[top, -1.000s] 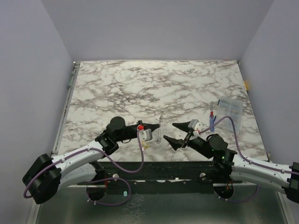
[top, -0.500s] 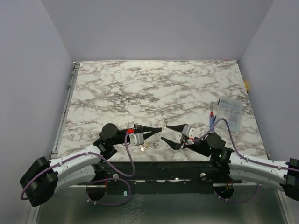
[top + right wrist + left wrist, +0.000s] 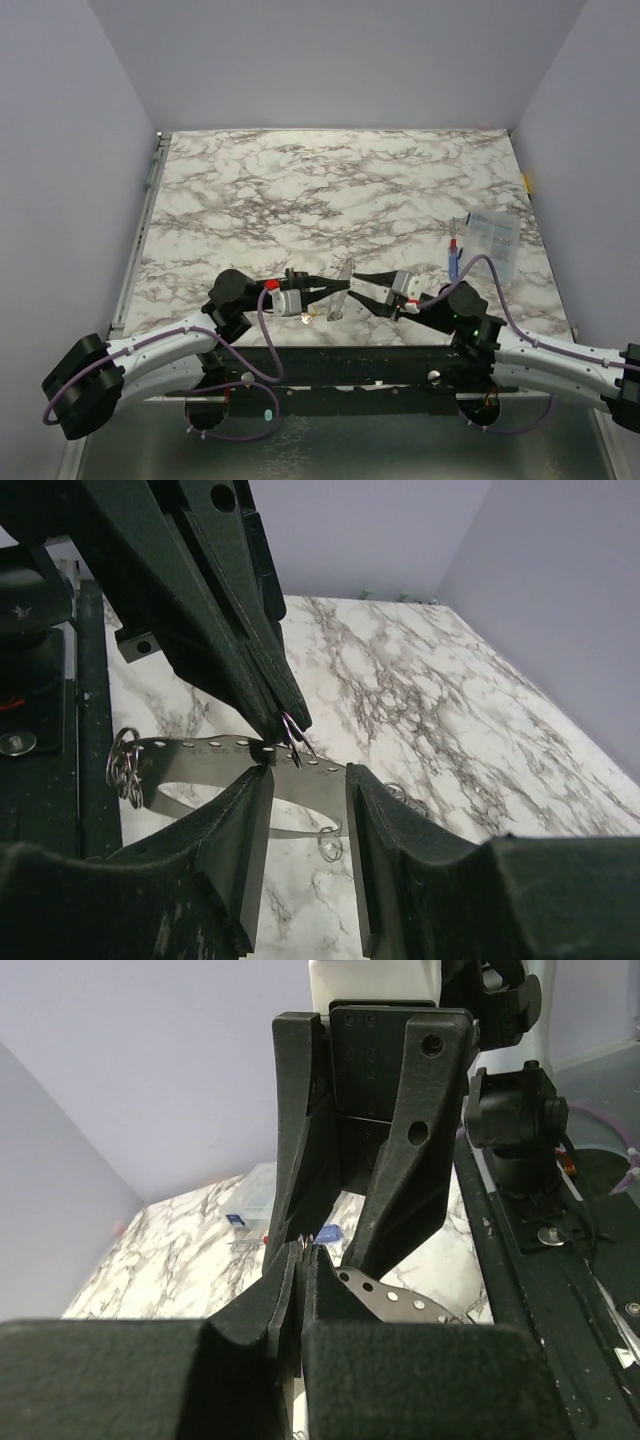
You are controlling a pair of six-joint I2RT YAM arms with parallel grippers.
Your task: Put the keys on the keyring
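From above you see a marble table (image 3: 330,190) between plain lilac walls (image 3: 330,60). Your left gripper (image 3: 338,289) and right gripper (image 3: 358,288) face each other near its front edge.

In the right wrist view the keyring (image 3: 291,732), a flat silvery metal band with holes, hangs pinched in the closed left tips. Its long axis lies roughly level across the tips. The right jaws stand apart.

The left wrist view shows the left jaws pressed together.

Marble-patterned tabletop (image 3: 330,190), white with grey veins, filled the middle; plain lavender back wall (image 3: 330,60) behind it; matching left wall (image 3: 60,200) and right wall (image 3: 590,150) closed in the sides; metal rail (image 3: 140,230) ran along the table's left edge; grey metal surface (image 3: 350,450) lay below the near edge; light was even and soft.
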